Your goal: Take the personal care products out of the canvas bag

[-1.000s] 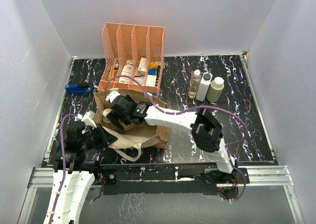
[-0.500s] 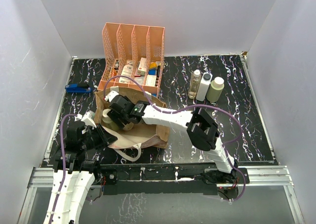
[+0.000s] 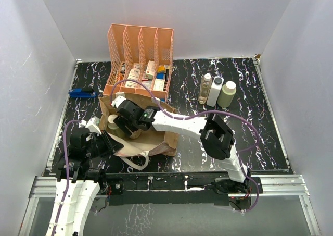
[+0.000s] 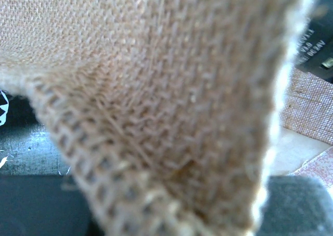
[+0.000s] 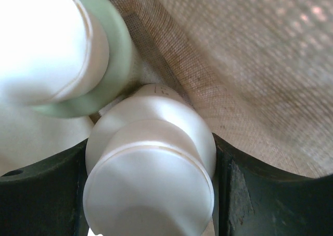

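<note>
The top camera sits above and behind the near edge, facing down and forward over the whole table [image 3: 187, 87], far enough back to take in the entire canvas bag [image 3: 156, 141]. The left wrist camera is so near the bag's weave that blurred fabric fills most of its frame. The right wrist camera looks down inside the bag, very close, past the right gripper [image 5: 150, 194] pinching a cream-capped bottle [image 5: 151, 158]. All three views share the bag.

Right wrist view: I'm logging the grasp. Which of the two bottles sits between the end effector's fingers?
The lower bottle, its cream cap touching both dark fingers; the other bottle, showing a green rim, lies up-left outside them.
</note>
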Controlling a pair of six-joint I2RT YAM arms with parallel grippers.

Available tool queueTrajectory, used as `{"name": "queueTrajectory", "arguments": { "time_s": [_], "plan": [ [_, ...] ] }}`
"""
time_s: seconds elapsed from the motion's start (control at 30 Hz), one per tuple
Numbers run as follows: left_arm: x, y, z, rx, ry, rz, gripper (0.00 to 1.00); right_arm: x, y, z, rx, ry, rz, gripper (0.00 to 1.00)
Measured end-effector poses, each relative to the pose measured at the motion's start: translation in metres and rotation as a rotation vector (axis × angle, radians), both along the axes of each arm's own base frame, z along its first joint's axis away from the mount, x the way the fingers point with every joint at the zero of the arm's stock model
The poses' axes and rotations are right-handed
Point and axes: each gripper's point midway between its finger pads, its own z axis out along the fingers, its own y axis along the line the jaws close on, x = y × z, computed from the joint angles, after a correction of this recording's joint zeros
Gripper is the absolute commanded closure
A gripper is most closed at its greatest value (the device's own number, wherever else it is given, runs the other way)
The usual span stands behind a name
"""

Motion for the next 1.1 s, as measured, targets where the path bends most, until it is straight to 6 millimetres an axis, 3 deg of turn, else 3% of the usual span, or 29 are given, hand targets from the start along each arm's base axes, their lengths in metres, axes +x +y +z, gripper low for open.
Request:
{"name": "queueTrajectory", "arguments": {
  "time_s": [0.2,0.43,0.7,0.87,1.1],
  "plan": [
    [0.000,0.000,0.000,0.000,0.000,0.000,0.98,-0.010,-0.011,0.017,0.047,0.026,-0.002,0.75],
    [0.000,0.000,0.001,-0.001,-0.004,0.000,0.98,-0.014,-0.025,0.059,0.184,0.048,-0.016,0.76],
    [0.000,0.000,0.001,-0.001,-0.005,0.000,0.99,-0.002,-0.059,0.115,0.437,0.120,-0.057,0.82],
    [0.000,0.000,0.001,-0.001,-0.006,0.000,0.99,0.007,-0.076,0.138,0.548,0.157,-0.081,0.84],
    [0.000,0.000,0.001,-0.002,-0.010,0.000,0.98,-0.001,-0.104,0.167,0.750,0.281,-0.078,0.90]
  ]
}}
